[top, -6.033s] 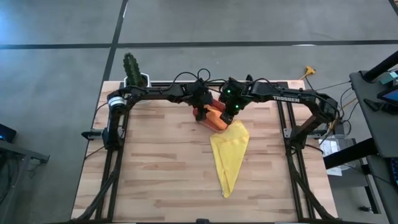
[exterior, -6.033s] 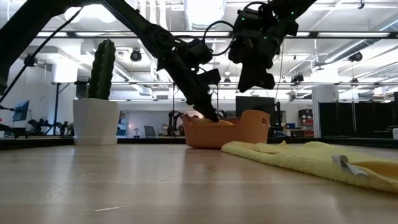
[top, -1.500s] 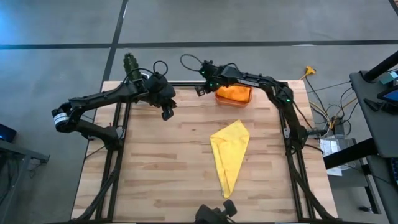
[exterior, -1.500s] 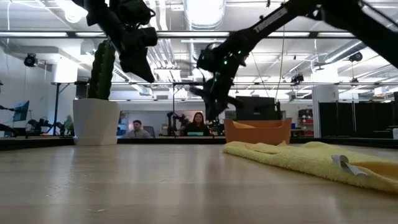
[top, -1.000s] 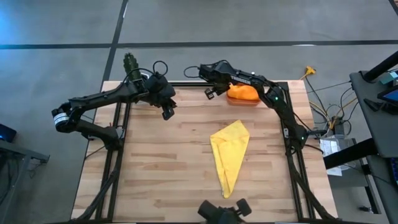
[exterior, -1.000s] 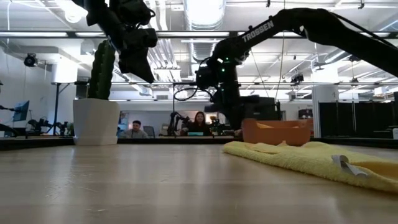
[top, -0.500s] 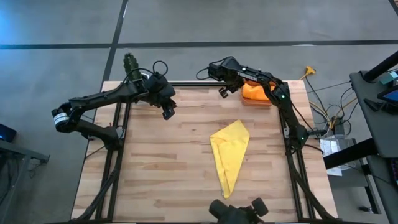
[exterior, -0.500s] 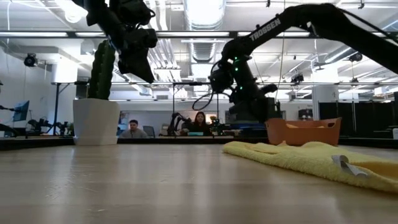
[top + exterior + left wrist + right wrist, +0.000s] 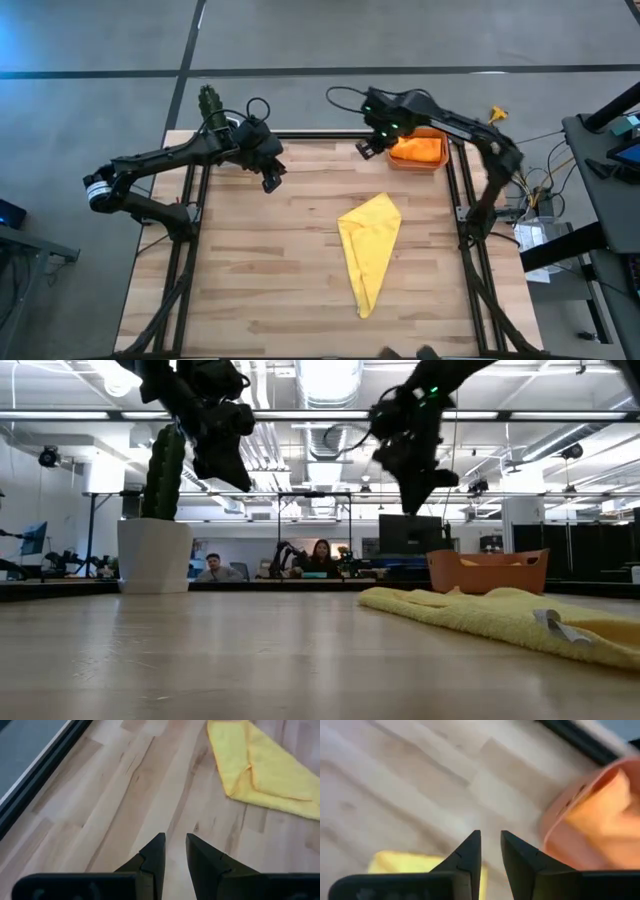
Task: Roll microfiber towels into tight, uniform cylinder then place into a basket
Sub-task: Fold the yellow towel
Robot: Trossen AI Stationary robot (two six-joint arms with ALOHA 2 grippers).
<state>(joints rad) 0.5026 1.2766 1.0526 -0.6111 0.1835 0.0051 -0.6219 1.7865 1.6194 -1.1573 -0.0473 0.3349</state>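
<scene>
The folded bright yellow microfiber towel (image 9: 265, 767) runs off the left wrist view's edge. In the right wrist view, motion blur smears the salmon-red plastic basket (image 9: 560, 827), also cut off, hiding the shape of the orange cloth (image 9: 602, 815) inside.

Overhead cam looks straight down on the whole pale wooden plank table (image 9: 300, 250); the low one sits at tabletop level facing the room. Both wrist cams hover close, and all share the folded bright yellow microfiber cloth (image 9: 368, 246) (image 9: 500, 615) (image 9: 260, 767) (image 9: 420, 868).
</scene>
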